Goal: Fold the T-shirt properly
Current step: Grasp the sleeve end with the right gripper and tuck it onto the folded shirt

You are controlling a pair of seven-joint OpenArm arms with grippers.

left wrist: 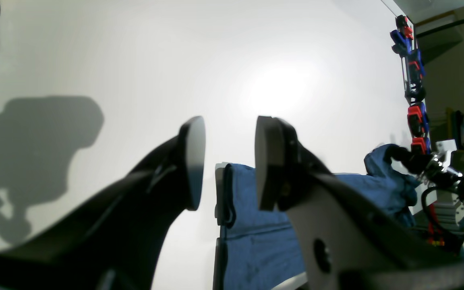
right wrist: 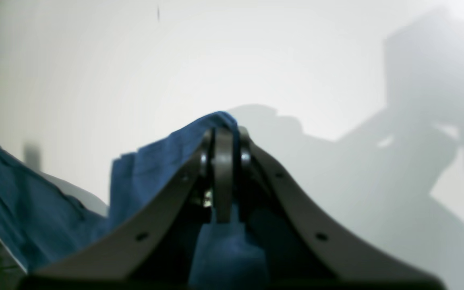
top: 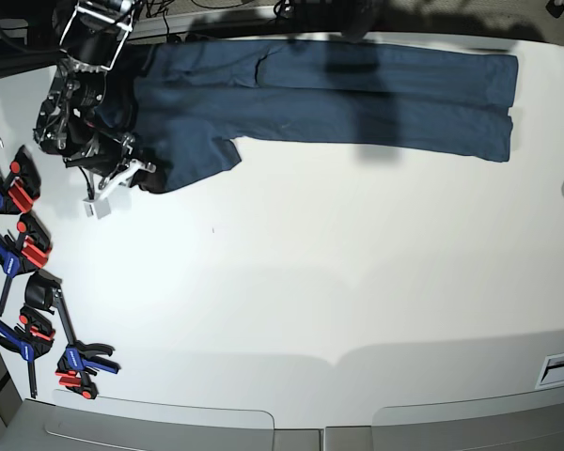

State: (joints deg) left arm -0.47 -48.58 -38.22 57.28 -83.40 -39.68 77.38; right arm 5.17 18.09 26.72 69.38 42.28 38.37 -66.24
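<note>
White table [top: 291, 301]: T-shirt [top: 357, 89] lay long axis left-right along far edge.
My right gripper [right wrist: 224, 169] pinched its bunched end; left gripper [left wrist: 230, 161] spread.

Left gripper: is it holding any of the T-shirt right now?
No. In the left wrist view the left gripper is open with only bare table between its pads, and the T-shirt lies beyond it.

No readable text, label or number anywhere.

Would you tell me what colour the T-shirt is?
Plain dark navy blue, no print; the T-shirt shows best in the base view.
</note>
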